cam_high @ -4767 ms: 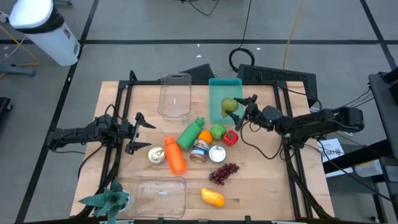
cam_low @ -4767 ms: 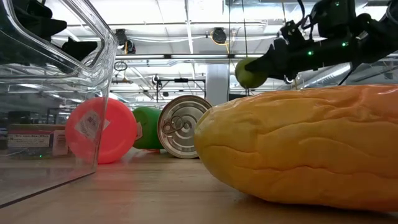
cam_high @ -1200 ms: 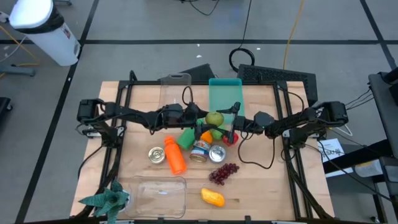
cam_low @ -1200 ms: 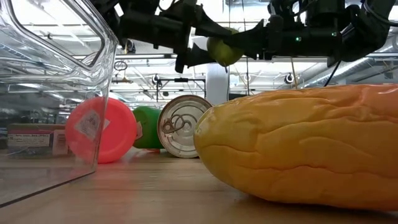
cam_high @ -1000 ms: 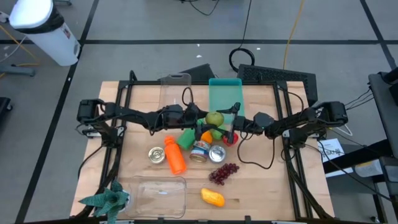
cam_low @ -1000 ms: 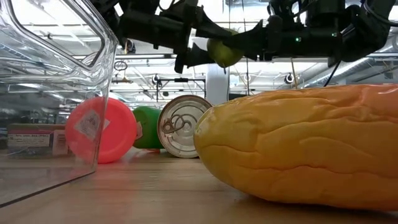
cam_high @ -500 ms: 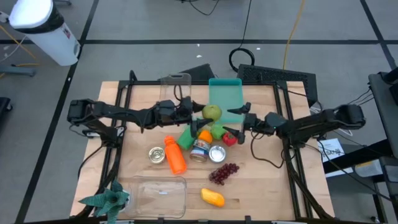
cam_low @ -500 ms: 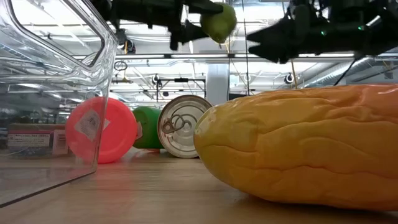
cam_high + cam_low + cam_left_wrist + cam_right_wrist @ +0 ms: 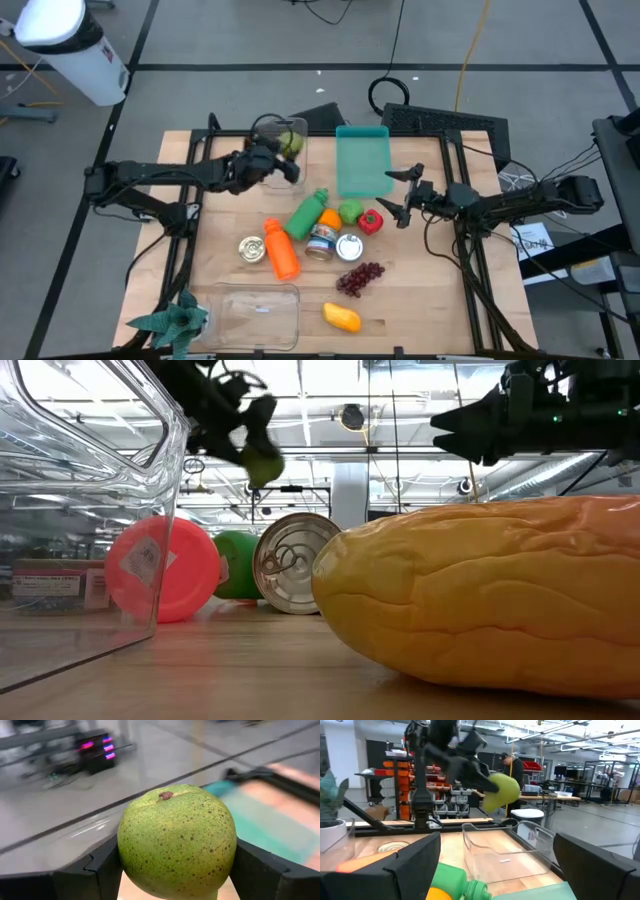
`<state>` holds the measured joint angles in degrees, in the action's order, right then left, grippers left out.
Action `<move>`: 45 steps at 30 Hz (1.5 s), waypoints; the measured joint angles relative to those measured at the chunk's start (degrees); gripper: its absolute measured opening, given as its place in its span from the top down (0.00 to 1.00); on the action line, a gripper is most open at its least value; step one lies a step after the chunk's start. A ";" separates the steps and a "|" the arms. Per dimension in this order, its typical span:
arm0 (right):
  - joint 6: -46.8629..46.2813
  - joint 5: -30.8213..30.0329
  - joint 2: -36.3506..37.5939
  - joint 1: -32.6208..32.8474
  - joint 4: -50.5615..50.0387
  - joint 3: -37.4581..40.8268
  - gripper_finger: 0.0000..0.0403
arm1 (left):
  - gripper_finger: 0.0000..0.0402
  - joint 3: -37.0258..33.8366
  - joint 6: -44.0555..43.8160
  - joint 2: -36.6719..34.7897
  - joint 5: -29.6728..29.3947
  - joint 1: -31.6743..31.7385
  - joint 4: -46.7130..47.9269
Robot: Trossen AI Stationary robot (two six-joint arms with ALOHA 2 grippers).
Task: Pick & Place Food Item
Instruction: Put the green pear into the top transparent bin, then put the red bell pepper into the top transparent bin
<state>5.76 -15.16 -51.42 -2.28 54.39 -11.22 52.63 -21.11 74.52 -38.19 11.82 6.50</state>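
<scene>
I had my left pincer [image 9: 283, 152] closed on the green pear [image 9: 291, 141], one finger pressed to each flank so that the stem end showed between them in the left wrist view, a grip that kept the round fruit from rolling out. I carried it above the clear container [image 9: 281, 163] at the far side of the surface [image 9: 420, 300], held well up off the wood, which I judged was to clear the container's wall before lowering. From table height the pear [image 9: 262, 463] hung high over the red bottle cap [image 9: 165, 568] and the tin can [image 9: 293, 563], touching neither. My right pincer [image 9: 403, 197] sat empty with its fingers spread wide, just beside the teal tray [image 9: 361, 160] and near the red pepper [image 9: 371, 221], far enough to the right to be out of the left arm's way. The other food, the grapes [image 9: 361, 277] and the yellow fruit [image 9: 343, 317], lay on the near half, well apart from the container, so nothing crowded the drop. I judged the placing step nearly complete, with only the lowering and release left.
</scene>
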 joint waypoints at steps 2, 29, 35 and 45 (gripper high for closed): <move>0.06 0.18 -0.09 0.00 0.13 0.00 0.09 | 0.30 0.03 -3.83 0.46 -1.07 2.13 5.06; 0.32 0.20 -0.13 0.00 -1.00 0.00 0.09 | 0.06 -3.02 -9.01 5.47 3.25 8.37 8.27; 0.80 0.29 -0.13 0.40 -2.25 0.00 0.09 | 0.07 -3.02 -2.11 1.69 12.60 6.00 5.26; -4.17 -2.09 2.73 4.32 -28.12 -8.03 0.09 | 0.04 -19.53 18.41 -5.56 31.56 -2.21 -36.06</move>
<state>1.59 -17.25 -48.69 2.04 26.27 -19.25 33.09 -2.70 68.96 -6.64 9.61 -29.56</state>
